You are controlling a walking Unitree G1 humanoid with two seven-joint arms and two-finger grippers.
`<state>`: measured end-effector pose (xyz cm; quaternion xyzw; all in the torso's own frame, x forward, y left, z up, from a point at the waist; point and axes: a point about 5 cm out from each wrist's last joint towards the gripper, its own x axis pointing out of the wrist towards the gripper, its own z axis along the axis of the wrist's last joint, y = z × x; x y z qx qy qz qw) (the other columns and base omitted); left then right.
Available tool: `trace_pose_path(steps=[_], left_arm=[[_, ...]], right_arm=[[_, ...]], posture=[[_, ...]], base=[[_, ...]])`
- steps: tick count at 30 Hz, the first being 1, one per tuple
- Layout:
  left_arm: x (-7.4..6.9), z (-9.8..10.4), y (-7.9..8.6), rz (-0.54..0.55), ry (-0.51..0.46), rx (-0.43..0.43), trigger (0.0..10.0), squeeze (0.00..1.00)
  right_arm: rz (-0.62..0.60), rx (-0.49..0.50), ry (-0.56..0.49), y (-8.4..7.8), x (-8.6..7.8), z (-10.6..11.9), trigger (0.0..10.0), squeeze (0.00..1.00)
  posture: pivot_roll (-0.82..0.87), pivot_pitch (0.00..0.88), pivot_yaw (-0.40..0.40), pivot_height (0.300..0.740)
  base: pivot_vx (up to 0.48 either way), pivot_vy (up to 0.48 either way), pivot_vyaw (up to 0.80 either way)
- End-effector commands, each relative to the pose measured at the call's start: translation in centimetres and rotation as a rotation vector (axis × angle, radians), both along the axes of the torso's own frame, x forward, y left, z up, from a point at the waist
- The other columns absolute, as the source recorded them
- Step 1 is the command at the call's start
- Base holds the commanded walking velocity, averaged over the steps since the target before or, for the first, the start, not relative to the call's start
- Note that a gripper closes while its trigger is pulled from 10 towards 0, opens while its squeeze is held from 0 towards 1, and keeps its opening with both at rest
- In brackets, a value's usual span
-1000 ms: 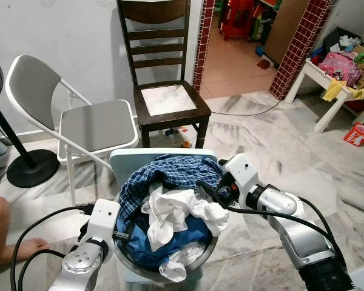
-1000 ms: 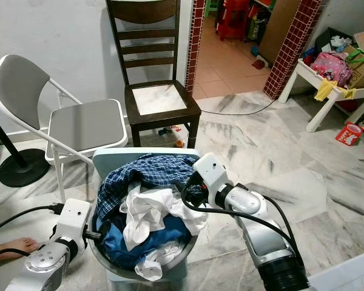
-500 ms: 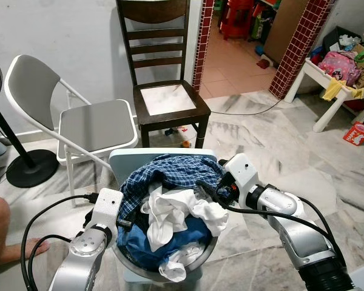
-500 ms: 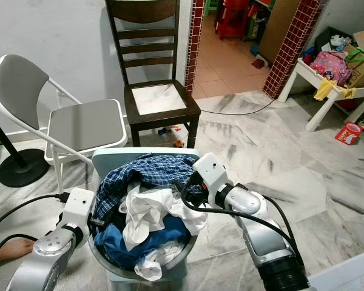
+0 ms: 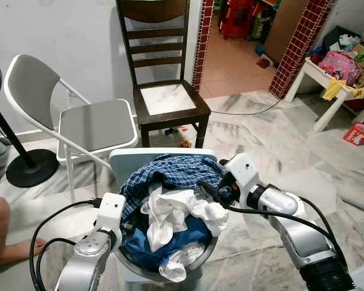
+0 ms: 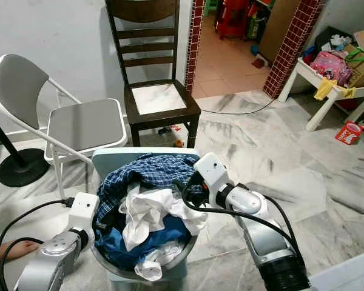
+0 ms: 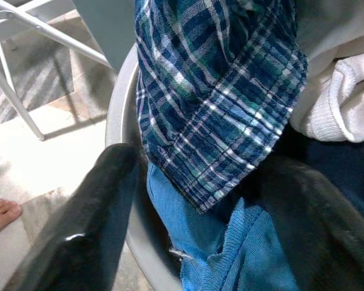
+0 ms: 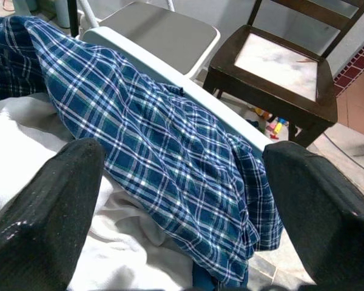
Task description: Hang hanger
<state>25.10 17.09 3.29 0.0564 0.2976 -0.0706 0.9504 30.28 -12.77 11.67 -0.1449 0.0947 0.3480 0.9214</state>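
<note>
Left gripper (image 7: pixel 194 224): two glossy black fingers spread wide apart, straddling the grey basin's rim (image 7: pixel 118 121); one finger outside the wall, the other over the clothes. Finger bases cut off at the frame edge.

Right gripper (image 8: pixel 176 200): matte black fingers spread apart, hovering over the pile at the basin's opposite side. In the head views the finger ends are hidden behind its white housing and a black cable loop.

Between and just beyond both grippers: blue-and-white plaid shirt (image 5: pixel 173 171), woven, crumpled, draped over the top of the heap. Below it, white knit garments (image 5: pixel 170 212), ribbed at one hem, and blue fabric (image 7: pixel 230 248) of soft weave.

Hanger: cannot be made out anywhere; if present, it is buried under the laundry.

Basin sits on a pale blue seat (image 5: pixel 124 159), mostly covered.

Farther out: dark wooden chair (image 5: pixel 164 66), slatted back, pale marble-look seat; grey folding chair (image 5: pixel 91 124), white tube frame; veined marble floor (image 5: pixel 273 139). A person's bare foot (image 5: pixel 27 247) at the frame edge beside the left arm.
</note>
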Motion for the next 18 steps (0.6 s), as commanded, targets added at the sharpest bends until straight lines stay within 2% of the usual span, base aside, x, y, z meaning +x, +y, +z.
trace_pose_path(steps=[1, 18], left_arm=[[0.03, -0.14, -0.06, 0.0, 0.004, -0.003, 0.0, 0.0], [0.04, -0.15, 0.08, 0.001, -0.002, 0.0, 0.0, 0.0]], right_arm=[[-0.018, -0.004, -0.007, -0.6, 0.03, 0.23, 10.0, 0.0], [0.053, -0.006, 0.026, -1.18, -0.18, 0.37, 10.0, 0.0]], posture=[[-0.05, 0.112, -0.067, 0.74], [-0.05, 0.105, -0.062, 0.74]], base=[[0.0, 0.0, 0.0], [0.0, 0.0, 0.0]])
